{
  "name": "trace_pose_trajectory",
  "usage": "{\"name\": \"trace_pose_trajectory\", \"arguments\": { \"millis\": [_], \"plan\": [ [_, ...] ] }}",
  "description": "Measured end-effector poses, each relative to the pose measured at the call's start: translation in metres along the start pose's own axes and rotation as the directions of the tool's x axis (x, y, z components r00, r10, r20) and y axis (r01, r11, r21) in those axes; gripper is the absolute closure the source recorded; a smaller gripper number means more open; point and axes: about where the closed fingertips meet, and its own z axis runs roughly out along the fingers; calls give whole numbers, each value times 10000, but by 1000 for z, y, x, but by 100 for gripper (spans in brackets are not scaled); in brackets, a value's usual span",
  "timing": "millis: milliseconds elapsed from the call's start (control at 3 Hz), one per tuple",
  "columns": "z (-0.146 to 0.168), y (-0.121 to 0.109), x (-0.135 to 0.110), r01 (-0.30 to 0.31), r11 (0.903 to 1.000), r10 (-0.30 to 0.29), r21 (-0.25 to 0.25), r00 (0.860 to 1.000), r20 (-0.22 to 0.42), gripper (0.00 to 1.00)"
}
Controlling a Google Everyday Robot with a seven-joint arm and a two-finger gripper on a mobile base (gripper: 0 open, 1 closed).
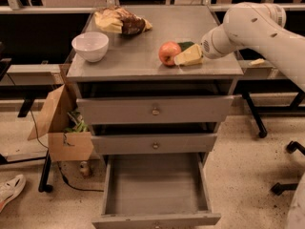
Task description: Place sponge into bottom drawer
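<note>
The sponge (188, 56), yellow foam with a dark green top, lies flat on the grey cabinet top (143, 56), right beside the red-orange apple (168, 53). My gripper (200, 51) is over the sponge, at the tip of the white arm (252, 27) that reaches in from the right. Part of the sponge is hidden by the gripper. The bottom drawer (155, 185) is pulled out wide open below, a shallow grey tray with nothing in it.
A white bowl (90, 46) and a snack bag (120, 22) sit on the cabinet top. The two upper drawers (155, 109) are pulled out slightly. A cardboard box (64, 128) stands at the left, a shoe (10, 190) on the floor, chair legs (286, 168) at the right.
</note>
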Motion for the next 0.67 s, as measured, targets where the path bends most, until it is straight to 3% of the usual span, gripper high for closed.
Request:
{"name": "trace_pose_trajectory", "arguments": {
  "millis": [333, 667],
  "plan": [
    [7, 4, -7, 141, 9998, -140, -121, 9999, 86, 3],
    [16, 11, -11, 330, 9991, -329, -253, 9994, 42, 19]
  ]
}}
